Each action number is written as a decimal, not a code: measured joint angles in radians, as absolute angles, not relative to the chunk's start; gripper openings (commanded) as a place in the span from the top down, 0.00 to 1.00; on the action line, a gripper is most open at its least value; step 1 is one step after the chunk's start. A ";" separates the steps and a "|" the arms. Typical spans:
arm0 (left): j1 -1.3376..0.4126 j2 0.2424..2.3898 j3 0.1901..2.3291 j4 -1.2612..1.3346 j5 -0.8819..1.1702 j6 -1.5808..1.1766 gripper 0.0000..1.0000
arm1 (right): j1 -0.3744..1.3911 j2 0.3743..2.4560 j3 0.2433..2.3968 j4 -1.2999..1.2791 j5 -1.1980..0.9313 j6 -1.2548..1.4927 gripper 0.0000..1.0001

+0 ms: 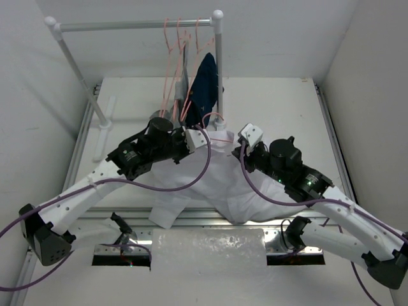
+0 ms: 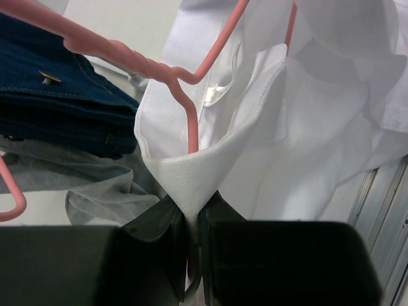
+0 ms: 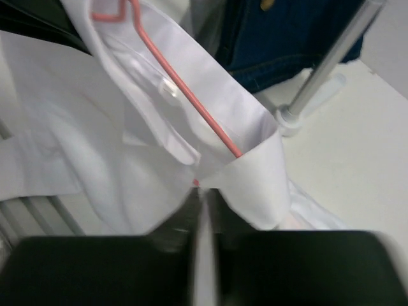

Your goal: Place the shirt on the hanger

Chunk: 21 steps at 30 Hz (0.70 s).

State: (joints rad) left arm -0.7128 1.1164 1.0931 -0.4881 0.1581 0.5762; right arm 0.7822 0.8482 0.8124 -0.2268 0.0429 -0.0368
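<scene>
**Position.** In the top view the shirt (image 1: 210, 185) lay bunched at the centre of the frame between the two arms. Its lower part was spread on the table (image 1: 280, 102) and its collar end was lifted toward the hanger (image 1: 217, 127). In both wrist views the pink wire ran inside the neck opening, down into a folded corner of white cloth.

**Left pincer** (image 2: 191, 213). It was closed on the shirt. At lower centre of its view a point of collar cloth was nipped between the jaws, with the hanger wire ending just above them.

**Right pincer** (image 3: 203, 197). The jaws stood close together at lower centre of its view, directly under the opposite folded corner. That part of the picture was blurred, so I could not tell whether cloth was caught.

**Handling, as judged.**
- The cloth appeared thin, light and limp, so it would sag and slide wherever it was unsupported.
- The doubled collar edge looked the firmest place to hold.
- A single layer would likely slip or drag off the wire.
- The hanger looked light and springy, and liable to tilt if one side were pulled harder.

**Surroundings.** A navy garment (image 1: 205, 83) hung on the rail (image 1: 137, 25) at upper centre of the top view.
</scene>
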 measured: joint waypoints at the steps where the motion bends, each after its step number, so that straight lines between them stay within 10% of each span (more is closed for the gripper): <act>1: -0.713 1.122 1.093 -0.488 0.154 0.570 1.00 | 0.782 0.848 0.800 -0.224 0.060 -0.035 1.00; 21: -0.692 1.195 1.139 -0.444 0.131 0.448 1.00 | 0.781 0.768 0.642 -0.002 -0.005 -0.011 1.00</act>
State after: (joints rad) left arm -0.6918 1.1950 1.1389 -0.4438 0.1307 0.4480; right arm 0.7811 0.7681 0.6422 -0.0025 -0.0051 -0.0113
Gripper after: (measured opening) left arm 0.069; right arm 0.002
